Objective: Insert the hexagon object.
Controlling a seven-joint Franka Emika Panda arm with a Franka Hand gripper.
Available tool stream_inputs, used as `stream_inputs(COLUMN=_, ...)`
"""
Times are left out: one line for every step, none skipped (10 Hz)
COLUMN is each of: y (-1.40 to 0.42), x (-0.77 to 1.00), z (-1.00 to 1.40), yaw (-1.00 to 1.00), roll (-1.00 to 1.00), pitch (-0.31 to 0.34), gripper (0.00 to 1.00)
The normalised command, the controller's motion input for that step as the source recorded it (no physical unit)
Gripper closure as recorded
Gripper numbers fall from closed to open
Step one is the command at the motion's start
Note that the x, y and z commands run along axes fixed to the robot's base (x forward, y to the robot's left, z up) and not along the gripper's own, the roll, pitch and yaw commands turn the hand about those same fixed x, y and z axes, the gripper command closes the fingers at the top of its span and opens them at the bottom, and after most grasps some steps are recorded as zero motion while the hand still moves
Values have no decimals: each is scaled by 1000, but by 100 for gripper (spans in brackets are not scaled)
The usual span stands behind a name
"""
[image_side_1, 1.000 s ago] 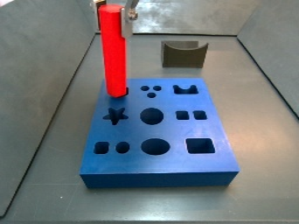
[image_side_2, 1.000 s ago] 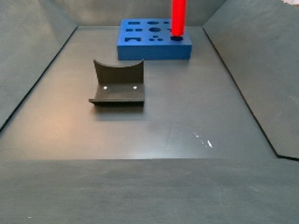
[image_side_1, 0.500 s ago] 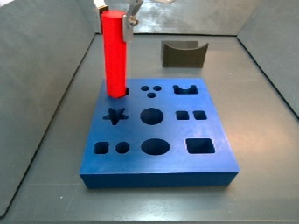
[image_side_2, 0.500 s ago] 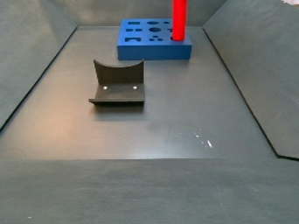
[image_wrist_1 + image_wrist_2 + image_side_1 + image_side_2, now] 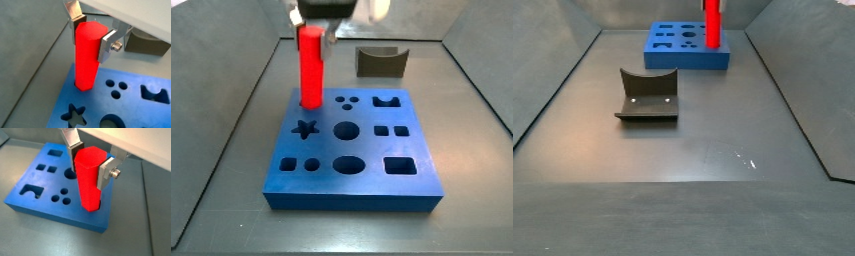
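Count: one hexagon object (image 5: 89, 55), one blue block (image 5: 352, 150), one fixture (image 5: 648, 96), one gripper (image 5: 90, 155).

Near to far in a side view: fixture first on the worktop (image 5: 714, 150), well apart from the block; blue block (image 5: 688, 45) at the far end, with the red bar (image 5: 711, 22) standing on it. In the opposite side view the order flips: blue block near, fixture (image 5: 381, 61) behind it.

Fingers (image 5: 108, 44) are clamped on the upper part of the hexagon object, one silver plate on each side, in both wrist views. Bar is upright and hangs straight down from the fingers. Its lower end meets the top face of the block at a corner hole; can't tell how deep it sits.

Block cutouts below the fingers: star (image 5: 75, 114), three small dots (image 5: 118, 88), a notched slot, larger round holes, squares.

Versus 0.5 s ago: gripper (image 5: 331, 12) has come down, more of it is in frame, and the visible length of bar (image 5: 310, 66) above the block is shorter.

Wrist views best show the finger plates and a screw; only the side views show the fixture's full position on the worktop.
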Motion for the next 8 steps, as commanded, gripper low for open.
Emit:
stream_inputs(y=0, x=-11, z=-491, yaw=-86, roll=130, pitch=-323, gripper=100)
stream_inputs(y=-29, x=-83, z=-406, yaw=-111, roll=103, pitch=-377, gripper=100)
stream_inputs(y=-11, x=-103, z=-397, yaw=-100, roll=106, pitch=-381, gripper=100)
stream_inputs(y=0, x=-140, z=-420, yaw=-94, roll=140, pitch=-364, gripper=100)
stream_inputs(y=0, x=-206, z=-463, yaw=-60, roll=134, pitch=-356, gripper=100)
stream_inputs(y=0, x=-189, z=-429, yaw=-11, roll=76, pitch=-390, gripper=100)
stream_inputs(y=29, x=-86, z=-140, yaw=0, roll=-39, pitch=-241, gripper=100)
stream_inputs(y=0, x=0, z=0, yaw=0, roll=0, pitch=0, gripper=100)
